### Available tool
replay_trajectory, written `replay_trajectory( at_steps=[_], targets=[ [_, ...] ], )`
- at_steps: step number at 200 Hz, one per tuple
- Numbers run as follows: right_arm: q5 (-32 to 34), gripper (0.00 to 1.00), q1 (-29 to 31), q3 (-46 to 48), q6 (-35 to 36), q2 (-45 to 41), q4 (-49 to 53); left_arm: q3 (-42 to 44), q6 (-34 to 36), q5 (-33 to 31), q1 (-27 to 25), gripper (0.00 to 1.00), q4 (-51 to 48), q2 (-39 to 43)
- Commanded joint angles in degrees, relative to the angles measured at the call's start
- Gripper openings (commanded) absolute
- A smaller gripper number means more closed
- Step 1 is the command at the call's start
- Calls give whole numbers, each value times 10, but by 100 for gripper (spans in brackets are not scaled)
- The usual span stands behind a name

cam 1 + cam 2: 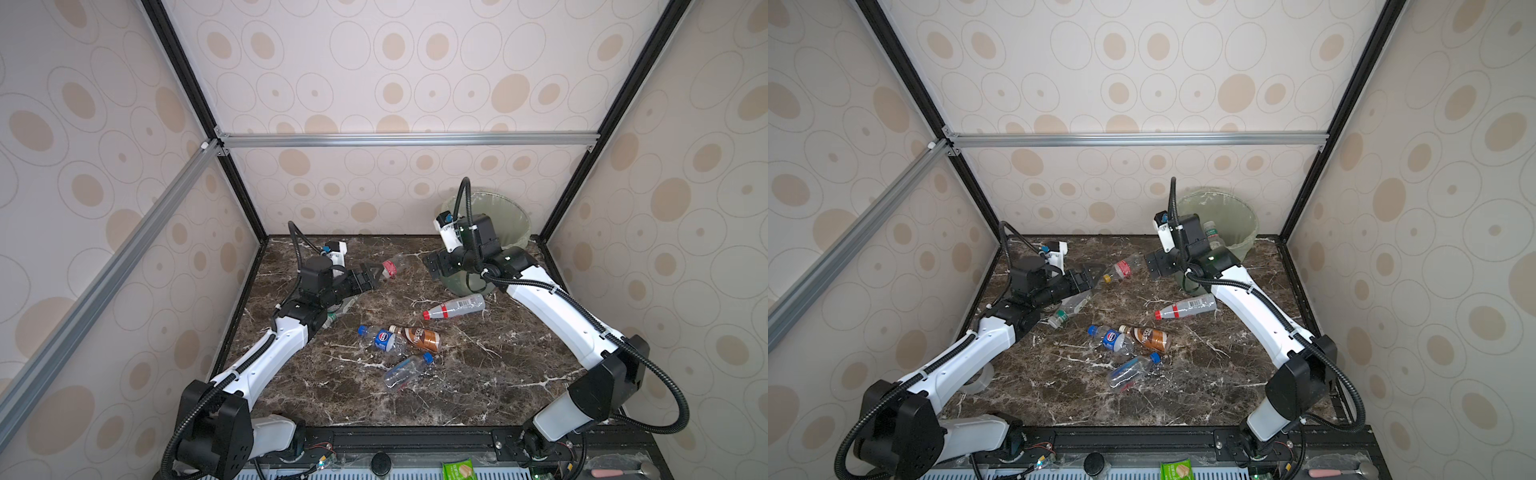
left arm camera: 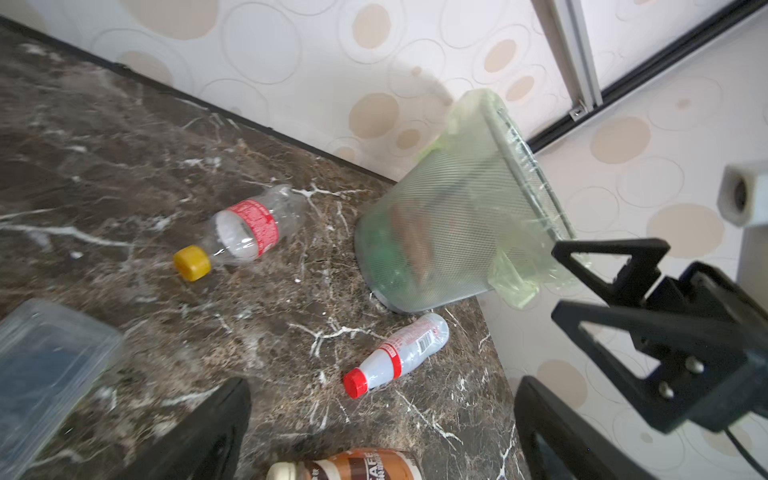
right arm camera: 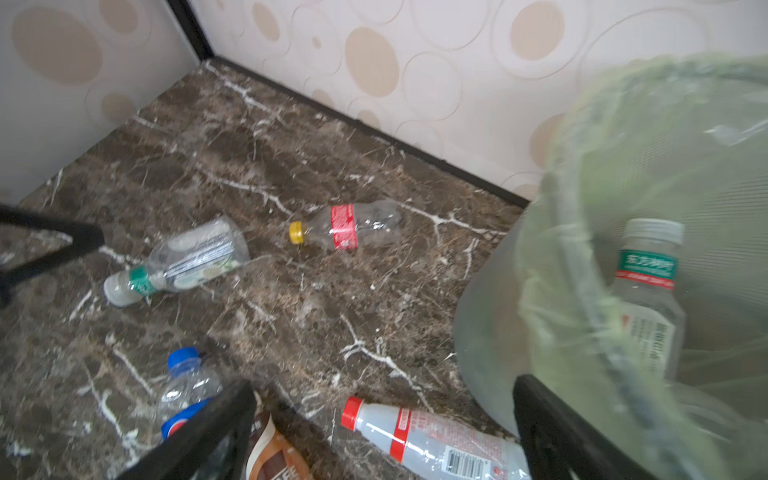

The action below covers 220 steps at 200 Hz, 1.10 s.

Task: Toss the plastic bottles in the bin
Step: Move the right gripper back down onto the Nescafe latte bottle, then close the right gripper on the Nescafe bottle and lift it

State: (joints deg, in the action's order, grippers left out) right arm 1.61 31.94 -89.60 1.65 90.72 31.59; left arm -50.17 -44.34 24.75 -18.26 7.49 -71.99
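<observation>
The bin (image 1: 513, 210) (image 1: 1246, 216) (image 2: 457, 216) with its pale green liner stands at the back right. More than one bottle (image 1: 1212, 233) (image 3: 648, 291) lies inside it. My right gripper (image 1: 434, 266) (image 3: 382, 415) hangs open and empty beside the bin's left wall. My left gripper (image 1: 372, 277) (image 2: 382, 399) is open and empty, close to a yellow-capped bottle (image 1: 392, 266) (image 2: 245, 232). On the table lie a red-capped bottle (image 1: 455, 307) (image 3: 436, 440), a Pepsi bottle (image 1: 380, 338), a brown bottle (image 1: 417, 337), a clear blue-capped bottle (image 1: 409, 370) and a green-labelled bottle (image 1: 1069, 309) (image 3: 183, 262).
A clear roll of tape (image 1: 980, 380) sits at the table's left edge, partly behind the left arm. Patterned walls close in the table on the left, back and right. A black rail (image 1: 415, 440) runs along the front.
</observation>
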Motion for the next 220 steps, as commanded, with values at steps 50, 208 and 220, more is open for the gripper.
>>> replay_trajectory(
  at_steps=[50, 208, 220],
  targets=[
    [-46, 100, 51, 167, 42, -53, 28, 8, -45, 42, 2, 99, 56, 16],
    [-22, 82, 108, 241, 17, 45, 21, 22, -51, 60, -3, 99, 66, 25],
    [-24, 81, 109, 242, 17, 52, 17, 19, -50, 61, -2, 99, 64, 26]
  ],
)
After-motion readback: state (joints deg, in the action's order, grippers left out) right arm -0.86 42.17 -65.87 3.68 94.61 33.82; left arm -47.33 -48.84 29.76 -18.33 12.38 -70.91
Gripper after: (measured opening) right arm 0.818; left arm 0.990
